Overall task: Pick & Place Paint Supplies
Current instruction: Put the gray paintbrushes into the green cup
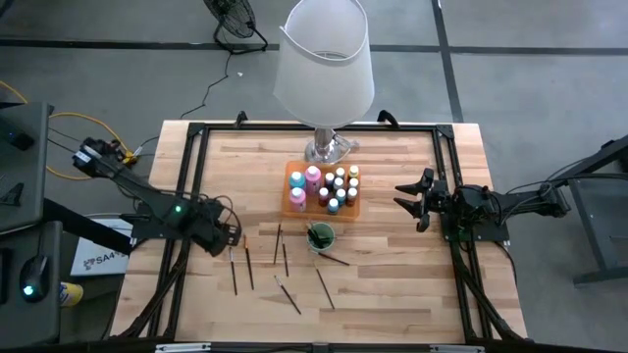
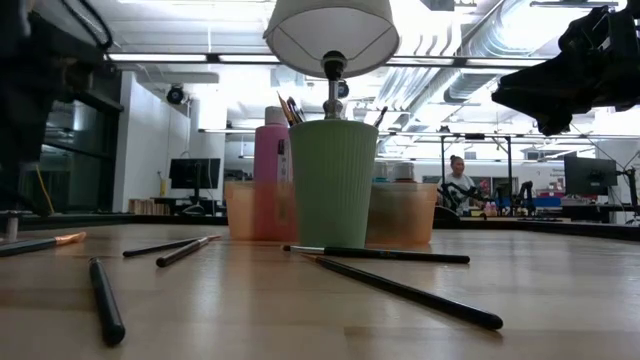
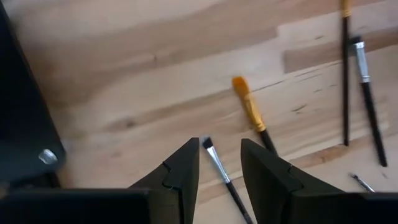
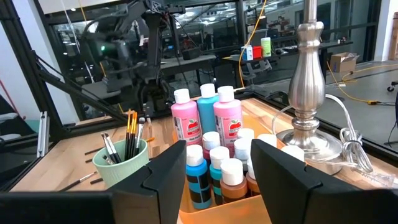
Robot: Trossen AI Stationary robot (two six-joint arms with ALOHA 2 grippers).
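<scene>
Bare wooden table (image 1: 392, 284) lies open between the left gripper (image 3: 219, 168) and the table's left frame edge. Its fingers stand apart and empty, high above a thin silver-ferruled brush (image 3: 222, 176) that lies flat, bristles pointing away from the gripper. The right gripper (image 4: 214, 165), jaws apart and empty, hovers facing the orange tray (image 4: 217, 214) of paint bottles (image 4: 208, 115)

Grey concrete floor (image 1: 510, 88), ceiling striplights (image 2: 180, 57) overhead.
</scene>
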